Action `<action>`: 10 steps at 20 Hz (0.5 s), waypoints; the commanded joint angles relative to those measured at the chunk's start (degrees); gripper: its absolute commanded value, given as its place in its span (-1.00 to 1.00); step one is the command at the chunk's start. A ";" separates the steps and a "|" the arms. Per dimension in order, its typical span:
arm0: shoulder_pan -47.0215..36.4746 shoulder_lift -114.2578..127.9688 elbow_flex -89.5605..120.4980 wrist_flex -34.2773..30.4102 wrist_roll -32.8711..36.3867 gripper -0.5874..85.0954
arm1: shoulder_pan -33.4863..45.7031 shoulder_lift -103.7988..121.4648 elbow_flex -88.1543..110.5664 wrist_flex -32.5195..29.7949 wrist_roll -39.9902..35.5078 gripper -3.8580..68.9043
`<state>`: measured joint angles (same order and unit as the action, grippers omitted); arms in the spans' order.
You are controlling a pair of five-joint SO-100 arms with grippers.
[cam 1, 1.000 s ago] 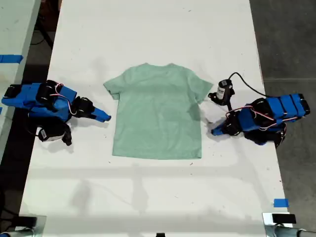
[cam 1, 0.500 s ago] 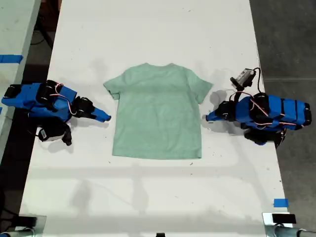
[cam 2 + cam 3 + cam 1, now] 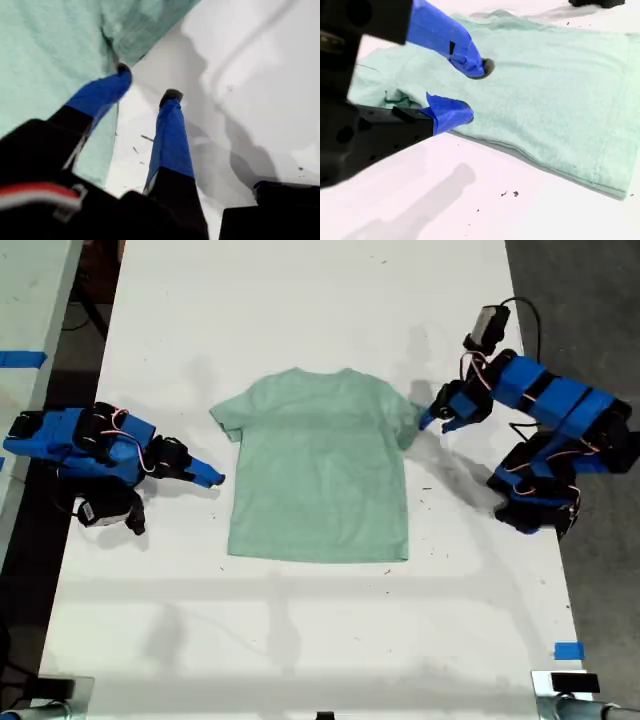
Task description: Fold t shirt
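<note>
**Two open grippers flank a flat mint-green shirt**

Two blue fingers of my first gripper (image 3: 145, 82) stand apart with bare table between them. One dark tip sits right at the edge of a sleeve, and the other is over the white surface just beside it. I cannot tell whether the tip presses the cloth. In the exterior view this gripper (image 3: 428, 418) reaches the sleeve on the exterior view's right, its arm raised and angled in from that side.

My second gripper (image 3: 472, 90) also has its fingers parted and holds nothing. Through its camera the tips appear in front of the cloth. In the exterior view it (image 3: 212, 478) hovers low over the table on the exterior view's left, pointing at the shirt's side edge and a little apart from it.

Between the two arms lies the small, plain, pale mint-green short-sleeved cloth t-shirt (image 3: 320, 470), spread flat and unfolded. Its round neck points toward the exterior view's top, its hem toward the bottom, and both sleeves are out. It rests near the middle of the long white table (image 3: 300, 300).
</note>
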<state>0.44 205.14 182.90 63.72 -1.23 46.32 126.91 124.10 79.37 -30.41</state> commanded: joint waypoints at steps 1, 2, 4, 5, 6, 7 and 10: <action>-0.35 0.35 0.62 -1.14 0.35 -0.73 | 4.57 -12.22 -5.19 -9.05 -3.96 0.15; -0.35 0.35 0.62 -1.14 0.35 -0.73 | 5.89 -15.91 -5.10 -12.92 -4.39 0.13; -0.44 0.35 0.62 -1.14 0.35 -0.73 | 6.86 -21.53 -5.10 -19.60 -4.39 0.06; -0.44 0.35 0.62 -1.14 0.35 -0.73 | 6.94 -23.55 -5.01 -21.88 -3.78 -0.03; -0.35 0.35 0.62 -1.14 0.35 -0.73 | 7.03 -25.05 -4.57 -23.82 -3.25 -0.14; -0.44 0.35 0.62 -1.14 0.35 -0.73 | 7.38 -26.10 -4.04 -25.14 -2.90 -0.18; -0.44 0.35 0.62 -1.14 0.35 -0.73 | 7.82 -26.28 -4.22 -24.79 -2.46 -0.85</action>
<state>0.44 205.14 182.90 63.72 -1.23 53.26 101.07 121.99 55.72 -33.57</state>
